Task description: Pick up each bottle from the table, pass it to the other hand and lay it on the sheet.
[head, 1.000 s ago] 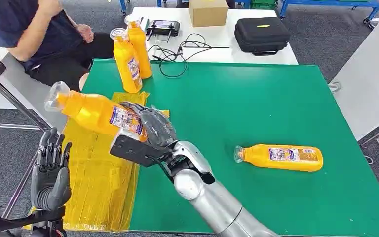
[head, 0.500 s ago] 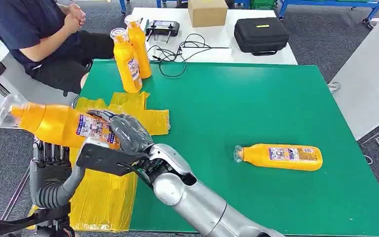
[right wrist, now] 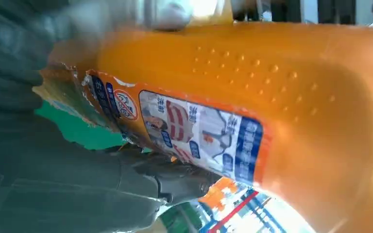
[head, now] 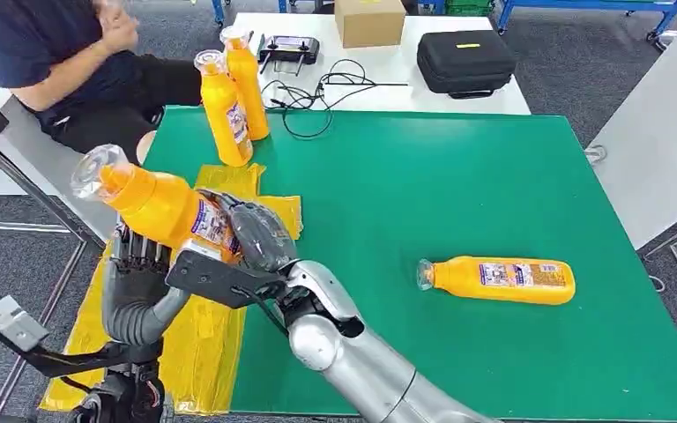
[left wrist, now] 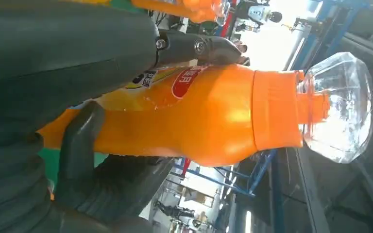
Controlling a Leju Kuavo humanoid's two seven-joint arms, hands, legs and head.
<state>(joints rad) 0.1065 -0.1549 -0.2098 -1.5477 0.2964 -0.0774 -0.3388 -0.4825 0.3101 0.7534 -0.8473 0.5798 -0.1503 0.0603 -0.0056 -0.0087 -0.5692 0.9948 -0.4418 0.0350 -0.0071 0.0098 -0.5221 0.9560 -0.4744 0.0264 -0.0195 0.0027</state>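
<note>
1. Head view: half a second ago the held bottle (head: pixel 163 211) lay lower and further out past the yellow sheet (head: pixel 189 339), with the left hand (head: pixel 137 282) low beneath it. Now the bottle has tipped cap-up, closer over the sheet's edge, and the left hand has risen right under its body. The right hand (head: pixel 251 233) is wrapped round the labelled lower half. I judge the handover to be at the point of transfer, not finished, since both hands are at the bottle. Two more bottles (head: pixel 234 92) stand at the sheet's far end; another lying bottle (head: pixel 498 280) rests on the green table (head: pixel 423 176), well away from the sheet.

2. Left wrist view: the left hand (left wrist: pixel 68 145) has its thumb and dark fingers curled about the bottle's (left wrist: pixel 189 114) orange body below the shoulder, touching it; the clear cap points away from the hand.

3. Right wrist view: the right hand (right wrist: pixel 53 160) presses against the bottle's (right wrist: pixel 272 107) label, fingers closed on it; the sheet cannot be made out here.
</note>
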